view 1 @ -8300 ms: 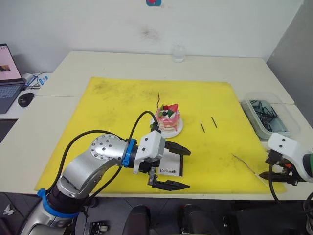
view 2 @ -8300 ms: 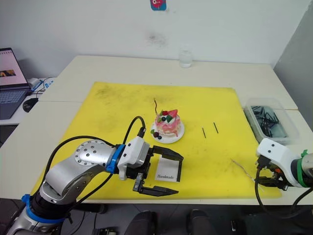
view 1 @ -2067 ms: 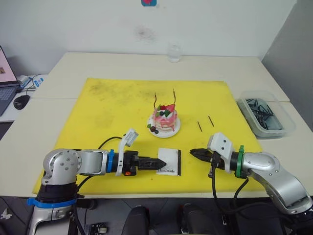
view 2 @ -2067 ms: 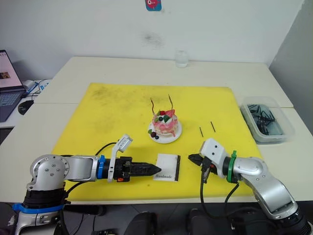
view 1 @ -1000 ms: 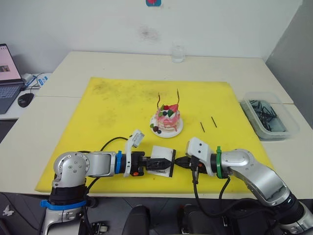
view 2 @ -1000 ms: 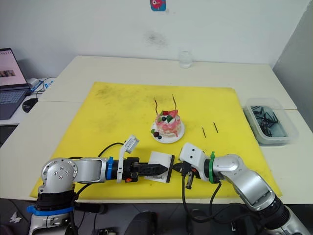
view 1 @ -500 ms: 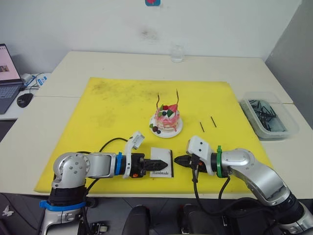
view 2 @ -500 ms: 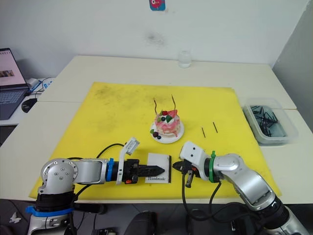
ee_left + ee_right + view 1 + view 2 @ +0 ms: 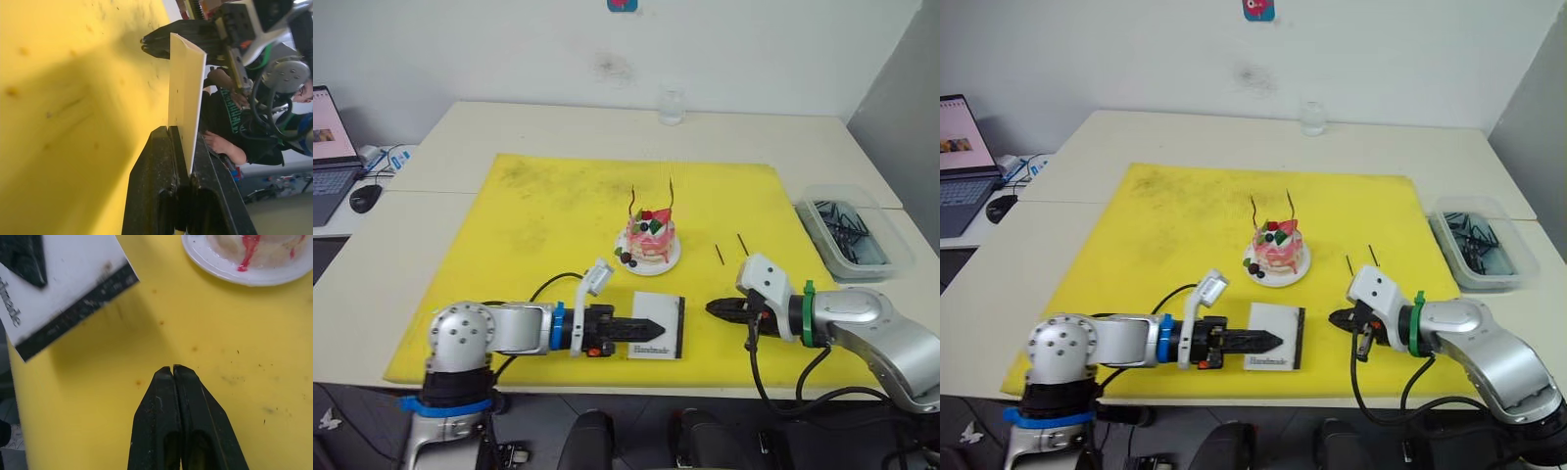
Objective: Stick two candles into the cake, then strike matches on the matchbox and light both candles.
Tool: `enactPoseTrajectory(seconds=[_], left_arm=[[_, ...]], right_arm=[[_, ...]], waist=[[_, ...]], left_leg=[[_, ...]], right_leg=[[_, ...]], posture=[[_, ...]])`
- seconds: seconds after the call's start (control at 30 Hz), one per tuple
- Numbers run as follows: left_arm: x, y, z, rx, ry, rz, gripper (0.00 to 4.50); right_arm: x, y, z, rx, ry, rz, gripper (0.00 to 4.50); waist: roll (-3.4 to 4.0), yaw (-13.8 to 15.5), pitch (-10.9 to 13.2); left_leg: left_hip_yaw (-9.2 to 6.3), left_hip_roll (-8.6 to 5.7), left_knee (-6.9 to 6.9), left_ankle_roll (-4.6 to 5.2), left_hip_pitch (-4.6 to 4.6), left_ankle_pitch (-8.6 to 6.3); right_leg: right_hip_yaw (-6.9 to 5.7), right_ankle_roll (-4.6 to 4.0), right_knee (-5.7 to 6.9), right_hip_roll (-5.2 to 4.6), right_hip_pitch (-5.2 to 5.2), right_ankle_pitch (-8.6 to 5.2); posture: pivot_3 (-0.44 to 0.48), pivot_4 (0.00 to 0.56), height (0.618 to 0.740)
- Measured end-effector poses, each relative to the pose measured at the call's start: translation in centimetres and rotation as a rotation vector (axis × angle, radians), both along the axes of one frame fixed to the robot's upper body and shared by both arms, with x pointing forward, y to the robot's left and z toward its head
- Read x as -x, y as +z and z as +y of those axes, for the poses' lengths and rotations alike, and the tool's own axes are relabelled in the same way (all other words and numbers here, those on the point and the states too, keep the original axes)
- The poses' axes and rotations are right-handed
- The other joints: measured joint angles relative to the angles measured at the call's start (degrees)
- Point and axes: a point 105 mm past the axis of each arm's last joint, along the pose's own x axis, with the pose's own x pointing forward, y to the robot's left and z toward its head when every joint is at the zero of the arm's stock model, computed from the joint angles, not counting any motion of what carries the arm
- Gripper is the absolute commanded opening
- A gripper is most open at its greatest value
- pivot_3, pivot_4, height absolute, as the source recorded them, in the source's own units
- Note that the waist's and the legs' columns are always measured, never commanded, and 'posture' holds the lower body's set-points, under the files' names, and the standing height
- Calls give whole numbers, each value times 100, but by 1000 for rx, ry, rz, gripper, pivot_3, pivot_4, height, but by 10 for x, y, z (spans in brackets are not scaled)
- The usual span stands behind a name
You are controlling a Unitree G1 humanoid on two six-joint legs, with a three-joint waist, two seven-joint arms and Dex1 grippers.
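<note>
While L gripper [image 9: 656, 325] pinches flat white matchbox [image 9: 658, 337] (black-edged) — R gripper [image 9: 711, 308] closed

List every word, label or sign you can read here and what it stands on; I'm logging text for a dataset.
"Handmade": small black lettering on the white matchbox, held in the left hand. The right wrist view shows only its last letters.
Laptop screen at the far left: content too small to read.
Red and blue sticker on the wall: cut off, no legible text.
Nothing else bears readable text.
</note>
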Motion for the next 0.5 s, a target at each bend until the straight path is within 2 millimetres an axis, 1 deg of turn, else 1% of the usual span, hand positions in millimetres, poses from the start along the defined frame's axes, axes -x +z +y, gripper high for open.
enactPoseTrajectory(seconds=[0.1,0.2,0.27,0.33,0.4,0.47,0.5], left_arm=[[-5,-8,-1,-24,29,19,32],[-5,-17,-1,-54,43,43,32],[-5,-22,-2,-59,56,55,32],[-5,-23,-2,-59,62,54,32],[-5,-24,-3,-63,61,54,572],[-6,-26,-2,-72,67,54,987],[-6,-26,-2,-73,68,54,1297]], right_arm=[[0,-1,1,1,2,1,0],[2,-4,7,-8,15,8,0],[4,-8,17,-14,50,11,0],[4,-8,23,-13,75,1,0],[2,-6,26,-10,83,-6,0],[0,-5,27,-1,87,-17,0],[-1,-5,27,0,86,-21,0]], waist=[[0,-4,0],[0,-5,0],[0,-5,0],[0,-3,0],[0,-2,0],[0,-3,0],[0,-2,0]], left_leg=[[-6,0,-1,0,0,0],[-4,1,-2,0,-1,0],[-3,3,-2,0,-1,0],[-2,3,-1,0,-1,0],[0,0,1,0,-1,0],[3,0,1,0,-1,0],[1,0,1,0,-1,0]], right_leg=[[-6,-1,1,9,-1,0],[-2,-1,0,11,-2,-1],[0,-1,-1,9,-2,-1],[0,-1,-1,6,-1,-1],[2,0,-1,6,0,0],[4,1,-1,6,0,0],[2,0,-2,6,0,0]], posture=[[0,150,740],[0,150,740],[0,150,740],[0,150,740],[0,150,740],[0,150,740],[0,150,740]])
